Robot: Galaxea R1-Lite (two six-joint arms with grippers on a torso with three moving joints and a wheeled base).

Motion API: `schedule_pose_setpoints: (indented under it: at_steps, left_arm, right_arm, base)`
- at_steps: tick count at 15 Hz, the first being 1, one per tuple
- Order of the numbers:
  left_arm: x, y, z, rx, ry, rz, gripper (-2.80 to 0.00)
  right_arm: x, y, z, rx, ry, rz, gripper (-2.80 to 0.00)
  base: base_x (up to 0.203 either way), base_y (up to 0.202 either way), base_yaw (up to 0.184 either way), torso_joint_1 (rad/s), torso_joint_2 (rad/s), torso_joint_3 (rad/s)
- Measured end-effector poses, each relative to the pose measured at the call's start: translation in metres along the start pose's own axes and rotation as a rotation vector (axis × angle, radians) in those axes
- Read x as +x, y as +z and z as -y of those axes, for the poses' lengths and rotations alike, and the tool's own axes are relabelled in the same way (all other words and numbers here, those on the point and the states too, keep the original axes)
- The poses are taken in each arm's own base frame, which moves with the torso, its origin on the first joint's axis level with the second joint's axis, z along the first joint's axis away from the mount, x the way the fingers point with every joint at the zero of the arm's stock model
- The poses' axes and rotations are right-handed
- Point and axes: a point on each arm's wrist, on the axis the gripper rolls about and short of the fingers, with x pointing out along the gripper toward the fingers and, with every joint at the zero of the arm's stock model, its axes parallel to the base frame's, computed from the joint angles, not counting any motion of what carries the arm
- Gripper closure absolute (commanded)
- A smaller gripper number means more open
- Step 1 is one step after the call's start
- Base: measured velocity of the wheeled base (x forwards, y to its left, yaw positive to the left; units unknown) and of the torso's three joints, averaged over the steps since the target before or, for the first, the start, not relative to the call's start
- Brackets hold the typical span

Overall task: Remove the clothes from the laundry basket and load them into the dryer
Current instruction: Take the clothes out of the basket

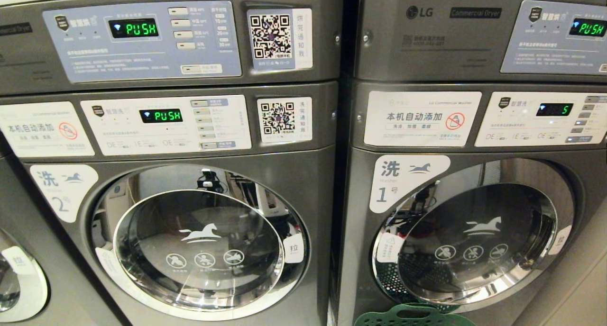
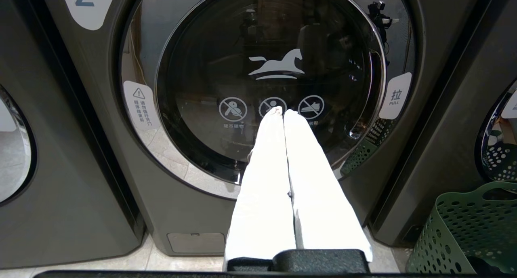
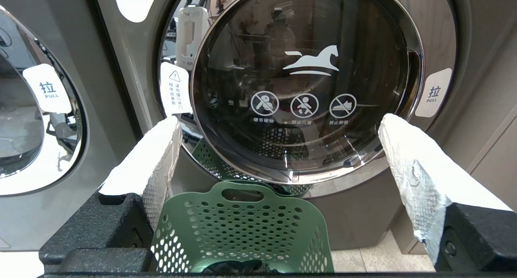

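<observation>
Here, two big grey metal machines with round glass doors stand side by side. The machine with the number 1 point(image 1: 467, 240) has its round glass door point(image 3: 307, 88) shut, and so does the machine with the number 2 point(image 1: 199, 245) next to it. A green plastic laundry basket full of little holes point(image 3: 242, 225) sits on the floor right in front of machine number 1, likely so the clothes are close to the door. Something dark lies low inside it, probably clothes, but only a bit shows.

The right gripper point(image 3: 278, 148) hangs above the basket, pointing at the door. Its two white padded fingers point(image 3: 408, 161) are spread wide with nothing between them, ready to reach for something. The left gripper point(image 2: 282, 114) faces the door of machine number 2. Its white fingers point(image 2: 262, 181) are pressed together and hold nothing, so that arm seems to be resting.

Nothing has gone into a machine yet. The door looks like the first job, since clothes cannot go in while it is shut. A white tag marked PULL point(image 3: 432, 93) shows where to open it.
</observation>
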Motion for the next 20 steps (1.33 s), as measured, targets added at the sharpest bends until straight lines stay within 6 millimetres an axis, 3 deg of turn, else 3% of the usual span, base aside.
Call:
schedule_pose_setpoints:
  at_steps: [20]
  left_arm:
    - [0.0003,-0.0001,0.0000,0.004,0.001,0.006,0.00]
  right_arm:
    - [0.0000,0.0000,0.0001,0.003,-0.005,0.000,-2.80]
  base:
    - [0.000,0.000,0.000,0.000,0.00,0.000]
